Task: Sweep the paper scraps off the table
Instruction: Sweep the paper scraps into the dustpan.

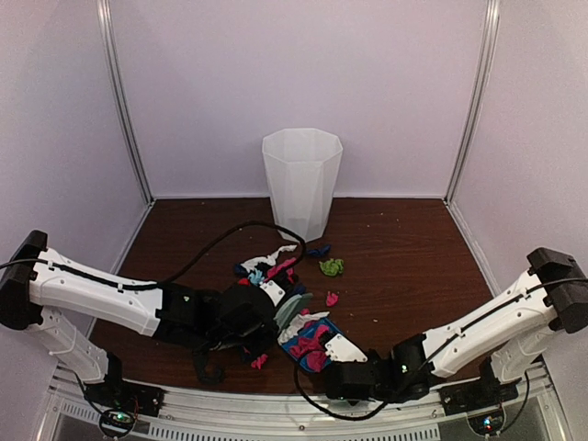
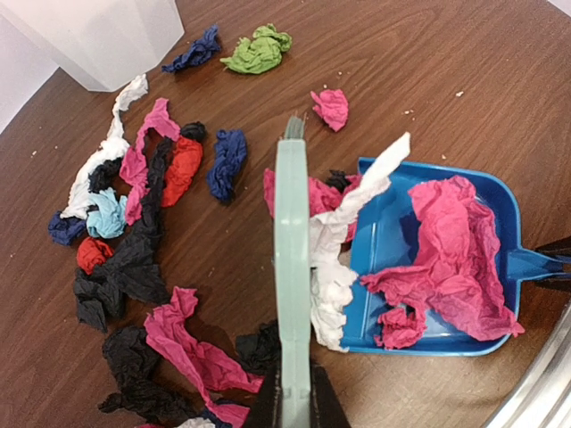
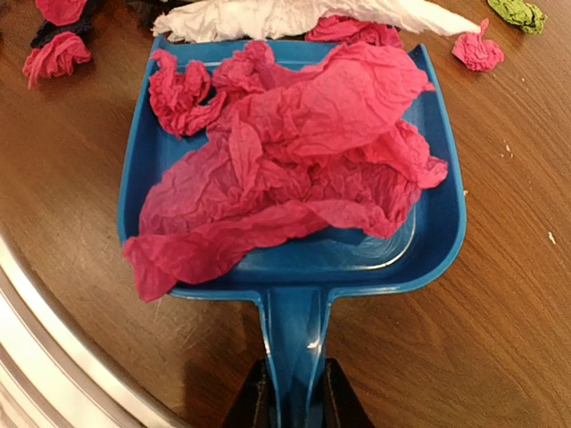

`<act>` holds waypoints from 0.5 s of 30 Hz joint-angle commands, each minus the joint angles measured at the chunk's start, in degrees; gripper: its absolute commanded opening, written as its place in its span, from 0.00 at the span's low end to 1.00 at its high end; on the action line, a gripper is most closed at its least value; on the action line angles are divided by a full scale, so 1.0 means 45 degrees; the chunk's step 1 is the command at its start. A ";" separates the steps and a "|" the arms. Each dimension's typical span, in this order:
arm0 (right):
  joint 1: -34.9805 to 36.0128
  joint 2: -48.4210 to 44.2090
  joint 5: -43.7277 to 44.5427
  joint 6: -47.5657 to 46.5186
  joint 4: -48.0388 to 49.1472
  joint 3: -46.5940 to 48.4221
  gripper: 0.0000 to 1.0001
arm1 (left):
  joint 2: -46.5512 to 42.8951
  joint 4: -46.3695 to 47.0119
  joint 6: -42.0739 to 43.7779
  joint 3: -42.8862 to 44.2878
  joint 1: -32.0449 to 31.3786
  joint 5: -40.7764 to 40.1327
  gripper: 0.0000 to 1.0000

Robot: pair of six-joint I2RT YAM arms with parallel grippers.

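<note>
Mid-sweep. Your left gripper [image 2: 293, 406] pinches the brush [image 2: 292, 250], your right gripper [image 3: 293, 399] the dustpan [image 3: 446, 223] handle. Paper scraps [image 2: 134, 259] crowd the left wrist view's left half, some lie in the pan. Next, you'd likely push more rightward into it.

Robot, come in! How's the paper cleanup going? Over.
Left gripper shut on brush. Right gripper shut on dustpan. Some paper scraps in dustpan, most loose on table. Nothing blocking.

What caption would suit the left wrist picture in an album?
Mint-green brush meets white and pink paper scraps at the mouth of a blue dustpan on the table.
</note>
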 commanded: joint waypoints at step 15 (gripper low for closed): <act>-0.0641 -0.0700 -0.2046 -0.0335 -0.3780 0.1106 0.00 | -0.0091 0.0455 0.0253 0.0314 -0.0057 0.0107 0.00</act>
